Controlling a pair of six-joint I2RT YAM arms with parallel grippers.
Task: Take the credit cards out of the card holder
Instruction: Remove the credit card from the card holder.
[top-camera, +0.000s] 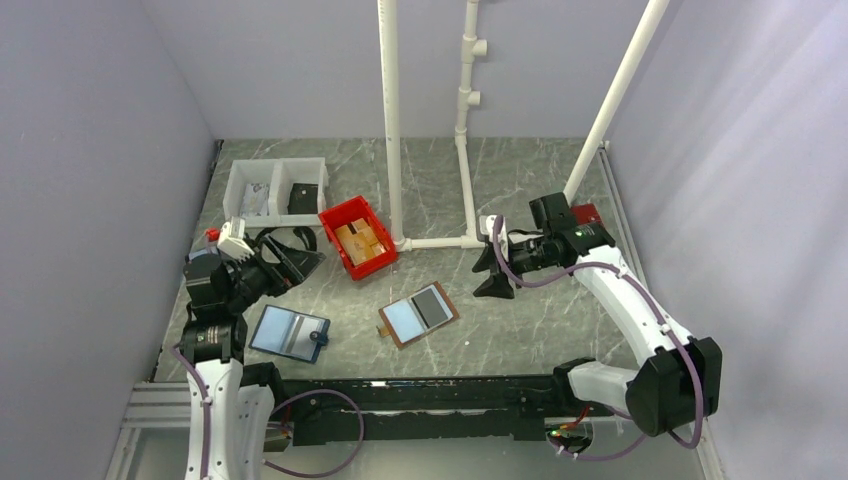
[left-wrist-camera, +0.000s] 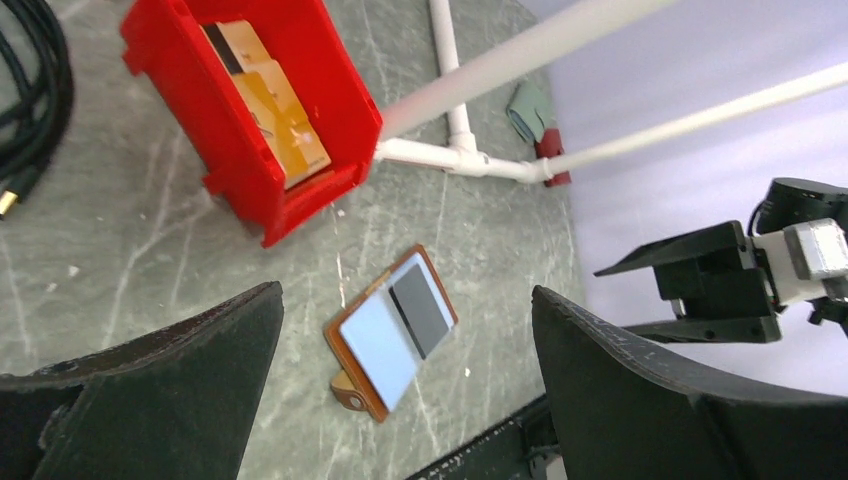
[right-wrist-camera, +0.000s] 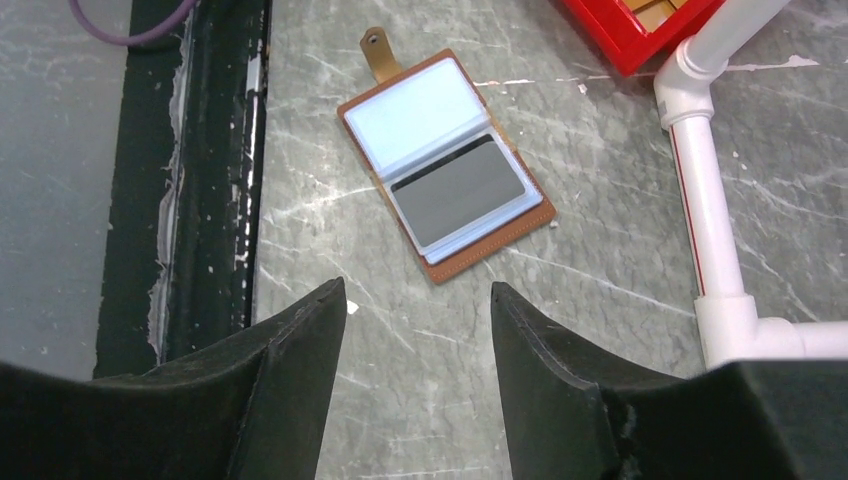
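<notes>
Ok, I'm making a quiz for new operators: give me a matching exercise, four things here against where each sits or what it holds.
Things:
1. brown leather-like card holder
2. red plastic bin
3. white two-compartment tray
4. dark blue-edged folder

Places or states:
A. far left corner
B. open, centre front
C. holding tan cards
D. open, front left

Pairs: 1-B, 2-C, 3-A, 4-D
</notes>
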